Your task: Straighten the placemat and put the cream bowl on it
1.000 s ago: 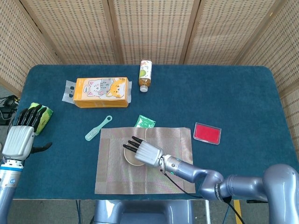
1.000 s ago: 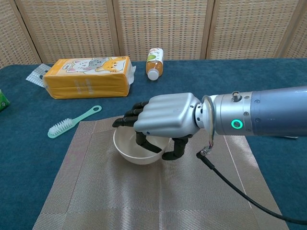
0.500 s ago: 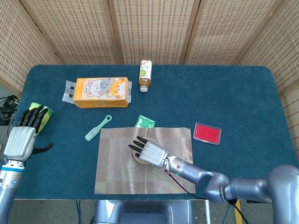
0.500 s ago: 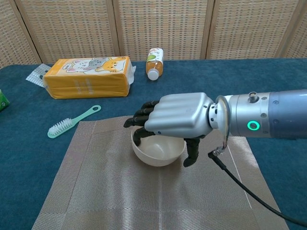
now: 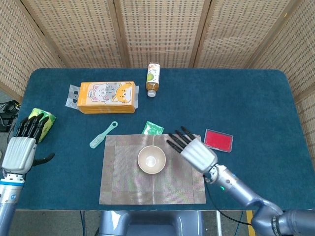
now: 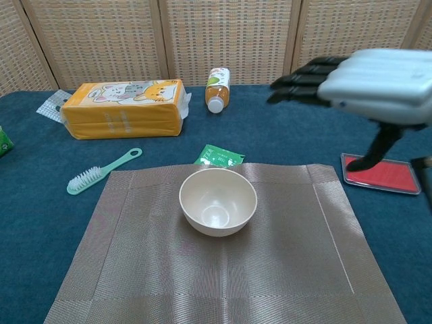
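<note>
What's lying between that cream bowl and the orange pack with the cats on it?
In the head view, a mint green brush lies on the blue cloth between the cream bowl and the orange cat pack. The rest of that stretch is cloth, placemat and a small green packet.

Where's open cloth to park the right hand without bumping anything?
Widest bare stretch: the far right of the table, beyond the red case and right of the bottle. Too narrow between the tissue pack and bottle. Crowded: left of the placemat, near the brush and green packet.
</note>
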Action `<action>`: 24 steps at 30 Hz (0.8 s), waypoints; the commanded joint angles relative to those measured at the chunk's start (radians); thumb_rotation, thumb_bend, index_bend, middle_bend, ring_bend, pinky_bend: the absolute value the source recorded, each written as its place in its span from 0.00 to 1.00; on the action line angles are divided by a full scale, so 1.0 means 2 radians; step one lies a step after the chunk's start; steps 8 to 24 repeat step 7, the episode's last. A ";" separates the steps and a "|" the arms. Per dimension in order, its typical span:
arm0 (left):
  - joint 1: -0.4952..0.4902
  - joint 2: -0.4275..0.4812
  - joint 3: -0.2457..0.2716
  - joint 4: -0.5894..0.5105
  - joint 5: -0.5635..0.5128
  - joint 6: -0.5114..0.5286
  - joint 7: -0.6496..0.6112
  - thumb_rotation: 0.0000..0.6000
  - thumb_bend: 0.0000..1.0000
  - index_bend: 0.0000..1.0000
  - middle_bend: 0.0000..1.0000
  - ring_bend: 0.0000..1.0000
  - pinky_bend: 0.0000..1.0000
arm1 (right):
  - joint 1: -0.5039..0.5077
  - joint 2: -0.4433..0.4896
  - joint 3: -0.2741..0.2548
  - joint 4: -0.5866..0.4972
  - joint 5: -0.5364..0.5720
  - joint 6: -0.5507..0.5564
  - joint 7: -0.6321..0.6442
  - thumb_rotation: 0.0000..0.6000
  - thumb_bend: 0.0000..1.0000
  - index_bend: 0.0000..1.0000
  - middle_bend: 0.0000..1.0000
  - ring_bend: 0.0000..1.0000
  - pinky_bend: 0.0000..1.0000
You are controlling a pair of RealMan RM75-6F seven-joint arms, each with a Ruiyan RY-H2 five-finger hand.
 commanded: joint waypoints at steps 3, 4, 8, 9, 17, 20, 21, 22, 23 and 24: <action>0.030 -0.004 0.023 -0.006 0.010 0.025 0.004 1.00 0.00 0.00 0.00 0.00 0.00 | -0.148 0.029 -0.010 0.075 0.003 0.191 0.116 1.00 0.00 0.00 0.00 0.00 0.00; 0.034 -0.004 0.026 -0.007 0.010 0.027 0.005 1.00 0.00 0.00 0.00 0.00 0.00 | -0.158 0.025 -0.009 0.087 0.002 0.203 0.129 1.00 0.00 0.00 0.00 0.00 0.00; 0.051 -0.004 0.039 -0.004 0.013 0.038 0.007 1.00 0.00 0.00 0.00 0.00 0.00 | -0.194 0.007 -0.005 0.122 0.004 0.243 0.180 1.00 0.00 0.00 0.00 0.00 0.00; 0.051 -0.004 0.039 -0.004 0.013 0.038 0.007 1.00 0.00 0.00 0.00 0.00 0.00 | -0.194 0.007 -0.005 0.122 0.004 0.243 0.180 1.00 0.00 0.00 0.00 0.00 0.00; 0.051 -0.004 0.039 -0.004 0.013 0.038 0.007 1.00 0.00 0.00 0.00 0.00 0.00 | -0.194 0.007 -0.005 0.122 0.004 0.243 0.180 1.00 0.00 0.00 0.00 0.00 0.00; 0.051 -0.004 0.039 -0.004 0.013 0.038 0.007 1.00 0.00 0.00 0.00 0.00 0.00 | -0.194 0.007 -0.005 0.122 0.004 0.243 0.180 1.00 0.00 0.00 0.00 0.00 0.00; 0.051 -0.004 0.039 -0.004 0.013 0.038 0.007 1.00 0.00 0.00 0.00 0.00 0.00 | -0.194 0.007 -0.005 0.122 0.004 0.243 0.180 1.00 0.00 0.00 0.00 0.00 0.00; 0.051 -0.004 0.039 -0.004 0.013 0.038 0.007 1.00 0.00 0.00 0.00 0.00 0.00 | -0.194 0.007 -0.005 0.122 0.004 0.243 0.180 1.00 0.00 0.00 0.00 0.00 0.00; 0.051 -0.004 0.039 -0.004 0.013 0.038 0.007 1.00 0.00 0.00 0.00 0.00 0.00 | -0.194 0.007 -0.005 0.122 0.004 0.243 0.180 1.00 0.00 0.00 0.00 0.00 0.00; 0.051 -0.004 0.039 -0.004 0.013 0.038 0.007 1.00 0.00 0.00 0.00 0.00 0.00 | -0.194 0.007 -0.005 0.122 0.004 0.243 0.180 1.00 0.00 0.00 0.00 0.00 0.00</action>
